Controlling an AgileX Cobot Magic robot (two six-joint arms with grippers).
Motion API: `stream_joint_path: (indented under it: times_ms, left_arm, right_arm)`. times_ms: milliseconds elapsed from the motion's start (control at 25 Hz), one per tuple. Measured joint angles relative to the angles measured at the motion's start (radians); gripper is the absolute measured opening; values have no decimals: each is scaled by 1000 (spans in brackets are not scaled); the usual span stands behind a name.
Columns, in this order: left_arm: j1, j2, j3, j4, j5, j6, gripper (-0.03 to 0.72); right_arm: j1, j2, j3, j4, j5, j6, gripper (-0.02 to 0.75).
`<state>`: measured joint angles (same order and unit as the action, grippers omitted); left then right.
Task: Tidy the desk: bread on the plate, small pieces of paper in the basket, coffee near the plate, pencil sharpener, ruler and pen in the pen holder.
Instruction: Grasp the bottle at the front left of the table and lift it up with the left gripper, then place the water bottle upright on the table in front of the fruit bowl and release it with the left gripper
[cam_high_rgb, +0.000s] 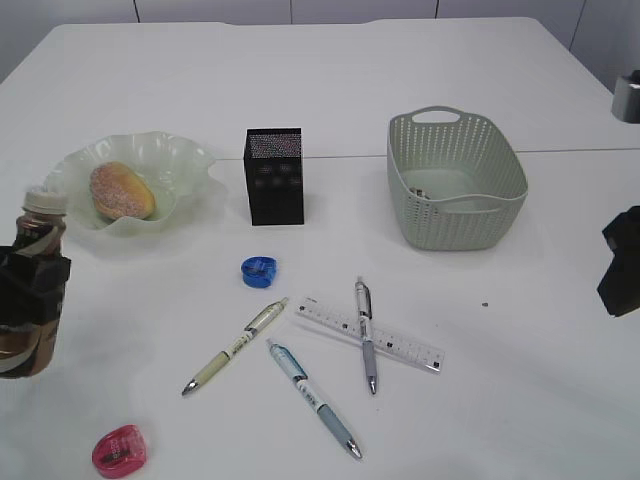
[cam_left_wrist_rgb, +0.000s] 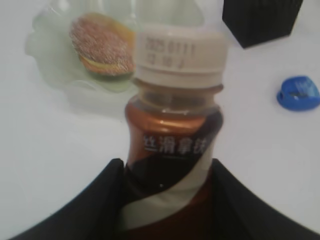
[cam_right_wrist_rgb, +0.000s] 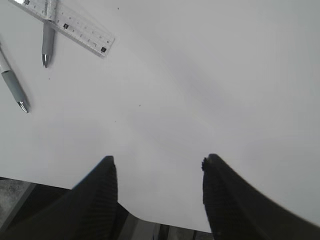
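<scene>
The left gripper (cam_left_wrist_rgb: 167, 200), jaws half closed around a coffee bottle (cam_left_wrist_rgb: 172, 130) near the plate (cam_high_rgb: 190, 160), should set it down upright; the right gripper (cam_right_wrist_rgb: 157, 200) hangs open, empty.

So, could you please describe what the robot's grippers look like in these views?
Both are matte black. The right gripper has two broad fingers tapering to blunt tips, their inner faces finely ribbed. The left gripper shows two smooth black fingers. No cables or markings are visible; in the exterior view each is just a dark block.
</scene>
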<state>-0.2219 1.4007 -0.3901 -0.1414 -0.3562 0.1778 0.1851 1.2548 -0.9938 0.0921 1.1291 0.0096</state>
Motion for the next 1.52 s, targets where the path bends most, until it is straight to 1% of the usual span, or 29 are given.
stream_joint_path:
  times_ms: [120,240,360,520,640,840,1040,1240,1520]
  left_arm:
    - [0,7,76,49,-235,-100,355]
    - [0,46,106,93,-423,-186,355]
    - [0,99,108,111,-557,-237,355]
    - [0,181,110,141,-722,-255,355]
    - [0,226,108,178,-733,-257,354]
    - [0,247,108,192,-733,-259,354]
    - [0,263,92,241,-738,-287,354]
    - [0,341,17,314,-738,-291,350]
    - [0,477,-75,321,-740,-315,347]
  right_arm:
    - [0,0,0,1,0,0,406]
    - [0,0,0,11,0,0,405]
    - [0,0,0,15,0,0,405]
    - [0,0,0,17,0,0,406]
    - [0,0,0,17,0,0,406]
    - [0,0,0,17,0,0,405]
    - [0,0,0,17,-15,0,405]
    - [0,0,0,17,-33,0,405]
    - [0,0,0,17,-46,0,405]
